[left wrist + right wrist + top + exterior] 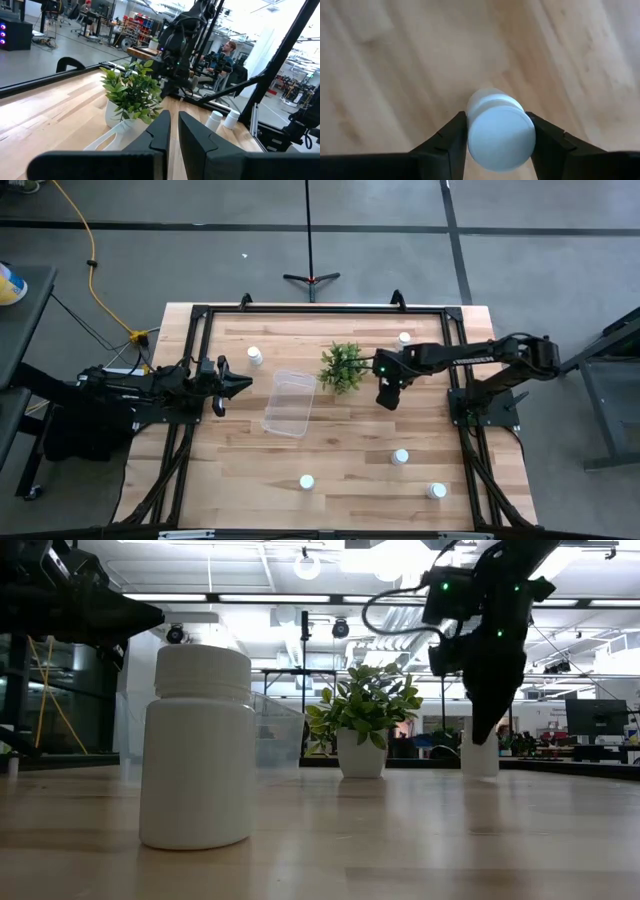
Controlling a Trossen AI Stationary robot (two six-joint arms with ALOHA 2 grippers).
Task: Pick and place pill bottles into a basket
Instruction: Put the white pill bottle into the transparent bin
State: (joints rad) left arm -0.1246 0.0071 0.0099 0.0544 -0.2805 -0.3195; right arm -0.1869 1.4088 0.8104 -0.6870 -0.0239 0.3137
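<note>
My right gripper point(387, 397) points down at the table, just right of the small green plant point(343, 366), and is shut on a white pill bottle point(500, 132). In the low view this gripper point(484, 725) hangs over a white bottle point(480, 757); I cannot tell whether that is the held one. The clear bin point(288, 402) lies mid-table, left of the plant. My left gripper point(243, 385) is partly open and empty, level above the table just left of the bin. Several other bottles stand upright: at the far left point(255, 355), at the far right point(404, 338), and along the near side point(307, 481). My right gripper pinches the bottle at its cap end point(522, 131) between its two fingers point(451, 141), one on each side. The fingers come from above, pointing down. The bottle stands upright in the hold, cap toward the wrist. Whether its base is on the table does not show.
Two more bottles stand near the right front point(401, 457) point(437, 491). A black frame point(195, 315) runs along the table's edges. The near bottle looms large in the low view point(198, 748). A person point(230, 50) sits in the room beyond the table.
</note>
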